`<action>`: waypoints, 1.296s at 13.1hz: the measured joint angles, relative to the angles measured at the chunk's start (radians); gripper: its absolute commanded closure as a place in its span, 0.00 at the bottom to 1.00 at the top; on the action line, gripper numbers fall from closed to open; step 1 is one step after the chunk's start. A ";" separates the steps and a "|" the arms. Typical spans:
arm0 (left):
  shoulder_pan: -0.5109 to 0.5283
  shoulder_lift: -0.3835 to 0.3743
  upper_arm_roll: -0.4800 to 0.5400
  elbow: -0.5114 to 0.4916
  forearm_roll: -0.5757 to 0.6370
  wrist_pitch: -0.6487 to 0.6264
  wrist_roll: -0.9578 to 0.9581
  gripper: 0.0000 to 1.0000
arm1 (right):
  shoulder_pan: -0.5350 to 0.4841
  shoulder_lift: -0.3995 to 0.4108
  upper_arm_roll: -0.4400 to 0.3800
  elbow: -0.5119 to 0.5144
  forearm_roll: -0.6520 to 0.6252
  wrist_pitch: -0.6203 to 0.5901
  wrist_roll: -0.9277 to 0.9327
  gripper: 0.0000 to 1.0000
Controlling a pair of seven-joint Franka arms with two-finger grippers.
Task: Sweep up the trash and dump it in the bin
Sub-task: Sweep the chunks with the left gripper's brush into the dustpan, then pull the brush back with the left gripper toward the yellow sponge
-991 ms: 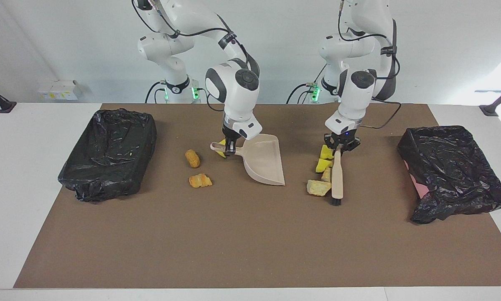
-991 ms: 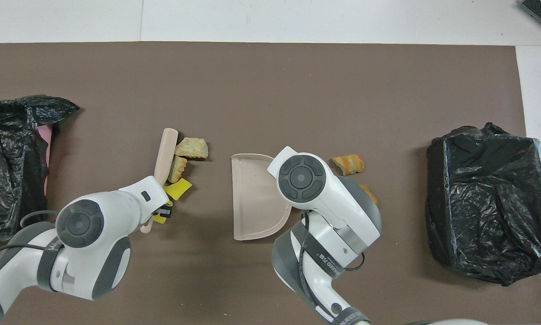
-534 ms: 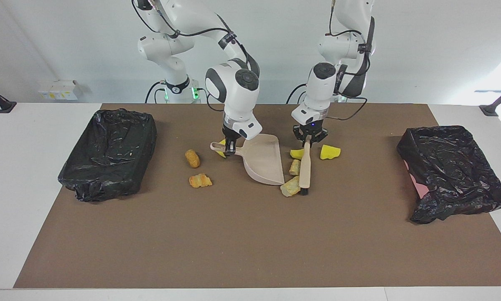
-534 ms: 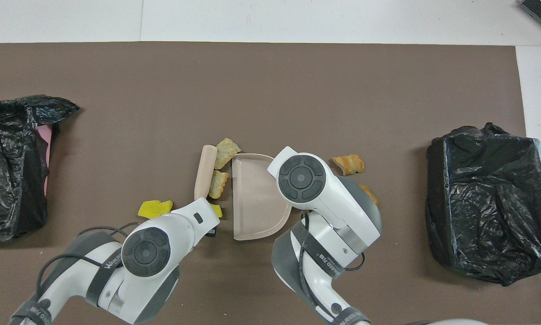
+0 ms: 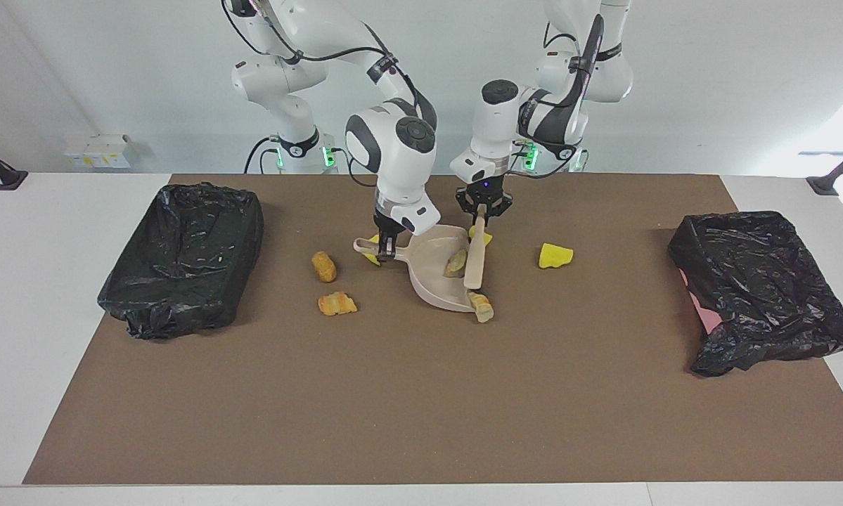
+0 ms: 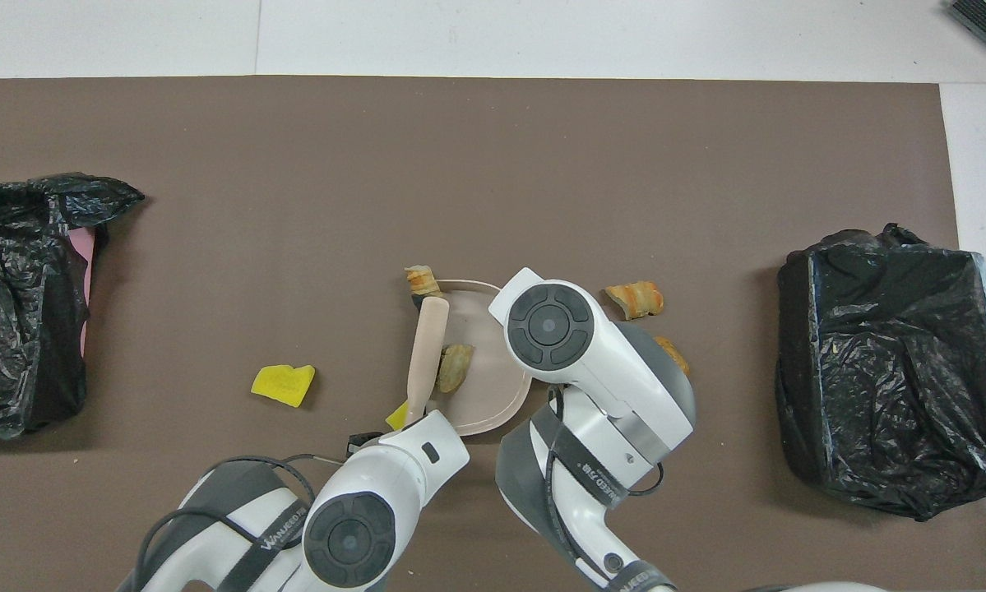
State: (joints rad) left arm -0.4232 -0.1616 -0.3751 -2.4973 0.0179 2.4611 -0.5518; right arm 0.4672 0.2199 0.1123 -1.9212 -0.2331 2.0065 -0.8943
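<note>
The left arm's [image 6: 279, 526] strap reads "Wanjeed" (small white lettering).

Both arms reach down toward mid-table, wrists bent steeply downward. The right gripper [image 5: 387, 251] is clamped low on a handle, while the left gripper [image 5: 484, 213], close beside it, pinches a second handle, its forearm angled in from its base.

Beige dustpan [image 5: 441, 270] and brush [image 5: 475, 260], yellow [image 5: 555, 256] and tan-orange trash chunks [image 5: 337, 303], glossy black bin bags [image 5: 185, 256], brown mat [image 5: 421, 407], white counter [image 5: 27, 295].
</note>
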 measured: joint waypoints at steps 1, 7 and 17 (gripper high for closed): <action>-0.011 -0.001 0.000 0.009 -0.002 -0.001 -0.018 1.00 | 0.000 0.000 0.000 0.000 0.000 0.000 0.000 1.00; 0.006 -0.001 0.032 0.085 -0.007 -0.110 -0.091 1.00 | 0.000 -0.001 0.000 0.000 0.000 0.000 0.002 1.00; 0.243 -0.123 0.071 0.080 -0.008 -0.445 -0.137 1.00 | 0.000 -0.002 0.000 0.000 0.000 0.000 0.005 1.00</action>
State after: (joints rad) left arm -0.1799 -0.2851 -0.3037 -2.4178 0.0103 2.0164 -0.6884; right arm 0.4675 0.2183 0.1123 -1.9212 -0.2331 2.0065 -0.8889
